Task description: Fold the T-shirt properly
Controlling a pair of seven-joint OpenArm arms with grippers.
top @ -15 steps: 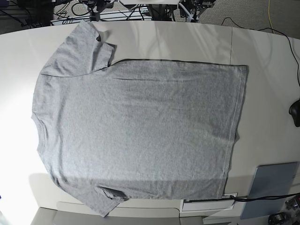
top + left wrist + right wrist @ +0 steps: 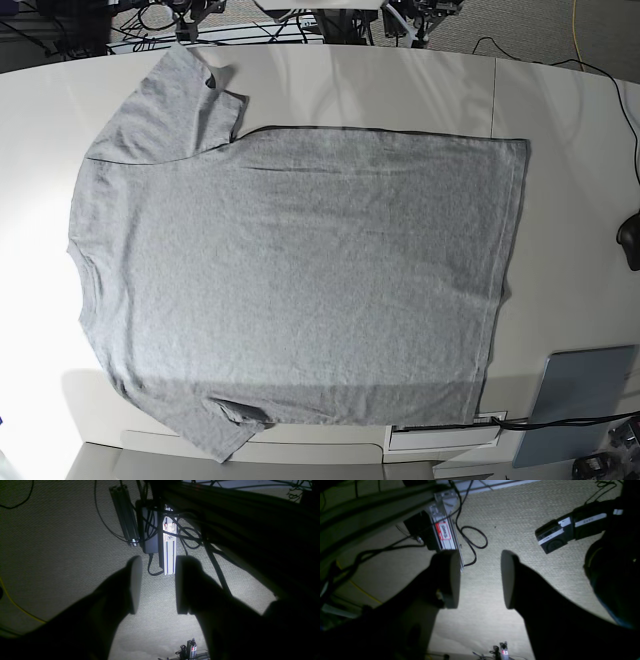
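Here, we find the T-shirt (image 2: 290,280) spread flat on the white table (image 2: 570,170), plain side up; neither arm shows in the base view.

We note its neck toward the left edge and hem toward the right; the left gripper (image 2: 156,585) and right gripper (image 2: 480,580) hang over grey carpet (image 2: 532,580), fingers parted and holding nothing; a flat blue-grey panel (image 2: 580,400) sits near the hem corner.

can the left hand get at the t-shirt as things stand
Probably not straight away: the left hand hangs open over carpet, off the table. Nothing lies on the T-shirt.
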